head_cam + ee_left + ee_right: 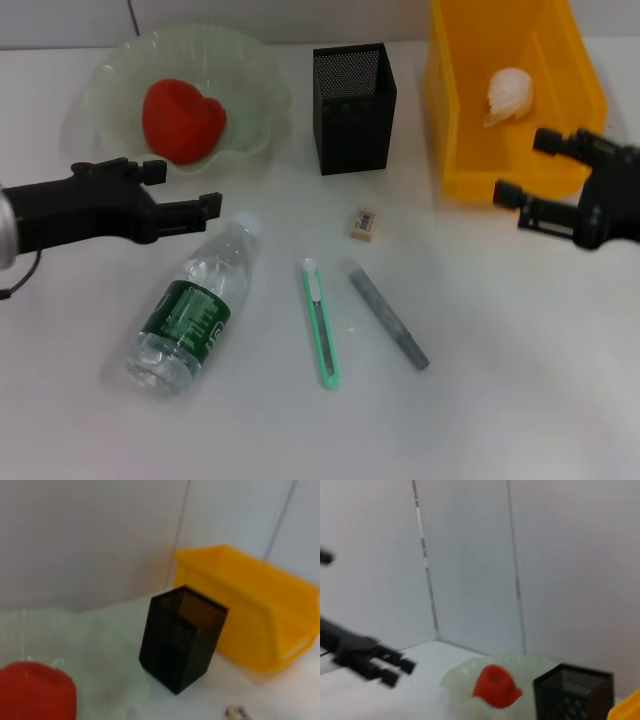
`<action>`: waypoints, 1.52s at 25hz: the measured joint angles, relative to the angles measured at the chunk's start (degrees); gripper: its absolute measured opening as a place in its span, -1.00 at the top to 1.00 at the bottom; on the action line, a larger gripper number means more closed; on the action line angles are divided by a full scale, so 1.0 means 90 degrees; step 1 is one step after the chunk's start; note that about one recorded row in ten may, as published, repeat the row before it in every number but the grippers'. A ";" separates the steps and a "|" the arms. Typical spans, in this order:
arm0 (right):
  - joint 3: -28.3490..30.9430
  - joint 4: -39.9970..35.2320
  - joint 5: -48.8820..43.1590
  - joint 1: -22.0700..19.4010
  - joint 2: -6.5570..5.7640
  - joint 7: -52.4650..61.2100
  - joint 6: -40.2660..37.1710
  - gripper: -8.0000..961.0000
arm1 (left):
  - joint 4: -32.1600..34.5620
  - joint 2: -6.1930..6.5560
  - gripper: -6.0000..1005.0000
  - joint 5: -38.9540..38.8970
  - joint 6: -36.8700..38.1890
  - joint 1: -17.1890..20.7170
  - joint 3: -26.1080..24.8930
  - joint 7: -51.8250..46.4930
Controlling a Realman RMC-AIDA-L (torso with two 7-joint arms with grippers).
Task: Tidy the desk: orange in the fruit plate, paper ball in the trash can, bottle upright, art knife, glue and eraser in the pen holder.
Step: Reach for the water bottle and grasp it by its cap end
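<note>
The orange point(182, 120) sits in the pale green fruit plate point(250, 75) at the back left. The paper ball point(509, 95) lies in the yellow trash can point(450, 120) at the back right. The bottle point(190, 310) lies on its side on the desk point(500, 380). The mint-green art knife point(321, 323), the grey glue stick point(389, 316) and the tan eraser point(363, 223) lie in front of the black pen holder point(353, 96). My left gripper point(188, 190) is open and empty, above the bottle's cap end. My right gripper point(522, 167) is open and empty in front of the trash can.
The left wrist view shows the pen holder point(181, 637), the trash can point(250, 605), the orange point(35, 690) and the plate point(110, 655). The right wrist view shows the left gripper point(390, 672) far off, the orange point(495, 686) and the pen holder point(575, 690). A white wall stands behind.
</note>
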 joint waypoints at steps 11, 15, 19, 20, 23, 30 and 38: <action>0.0236 0.1327 0.0003 0.0042 -0.0018 -0.1301 -0.0746 -0.77 | 0.0115 -0.0042 -0.72 0.3759 0.0084 -0.1628 0.2000 -0.3891; 0.0241 0.1446 0.0007 0.0054 -0.0021 -0.1311 -0.0720 -0.77 | -0.0390 -0.0048 -0.72 0.3722 0.0001 -0.2004 0.2078 -0.3936; 0.0241 0.1532 0.0007 0.0083 -0.0021 -0.1316 -0.0720 -0.77 | -0.0829 -0.0050 -0.72 0.3725 -0.0221 -0.2202 0.2087 -0.3961; 0.0241 0.1610 0.0007 0.0122 -0.0024 -0.1318 -0.0720 -0.77 | -0.0899 -0.0050 -0.72 0.3726 -0.0303 -0.2209 0.2088 -0.3966; 0.0247 0.1730 0.0007 0.0189 -0.0030 -0.1319 -0.0700 -0.77 | -0.1160 -0.0050 -0.72 0.3731 -0.0531 -0.2241 0.2083 -0.3977; 0.0256 0.1876 -0.0014 0.0316 -0.0030 -0.1323 -0.0690 -0.77 | -0.1585 -0.0051 -0.68 0.3768 -0.0710 -0.2364 0.2057 -0.3984; 0.0328 0.1944 -0.0023 0.0352 -0.0030 -0.1312 -0.0698 -0.77 | -0.1661 -0.0044 -0.61 0.3826 -0.0715 -0.2351 0.2090 -0.3957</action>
